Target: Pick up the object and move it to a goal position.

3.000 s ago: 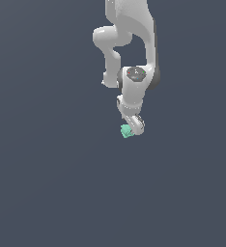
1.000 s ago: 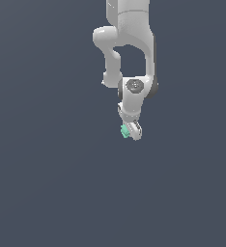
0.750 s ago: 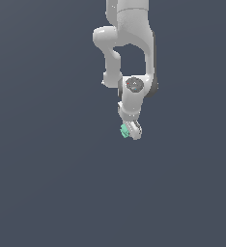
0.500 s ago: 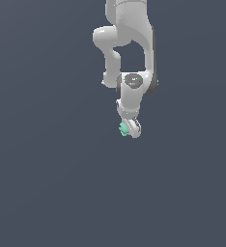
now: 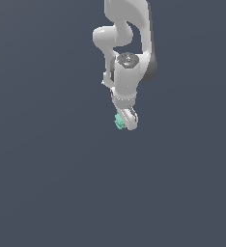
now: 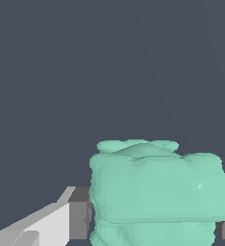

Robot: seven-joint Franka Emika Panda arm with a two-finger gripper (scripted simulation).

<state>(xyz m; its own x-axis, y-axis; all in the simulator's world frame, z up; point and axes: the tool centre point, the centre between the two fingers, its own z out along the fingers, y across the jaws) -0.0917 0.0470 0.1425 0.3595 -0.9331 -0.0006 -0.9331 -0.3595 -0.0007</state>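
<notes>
gripper [image 5: 126,120], just above the exterior view's centre, pinches the mint-green object [image 5: 119,121] between its fingers [image 6: 78,218]. pickup looks done; carrying it to the goal remains, and no goal marker shows.

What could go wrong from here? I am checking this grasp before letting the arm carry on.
1. The green lump is bumpy and irregular, so the finger pads may press on only a few high spots; it could twist or slip out during a fast move.
2. In the exterior view the lump sits right at the tip of the gripper, jutting to one side, so the hold looks shallow.
3. No goal marker shows, so placement cannot be checked here.
</notes>
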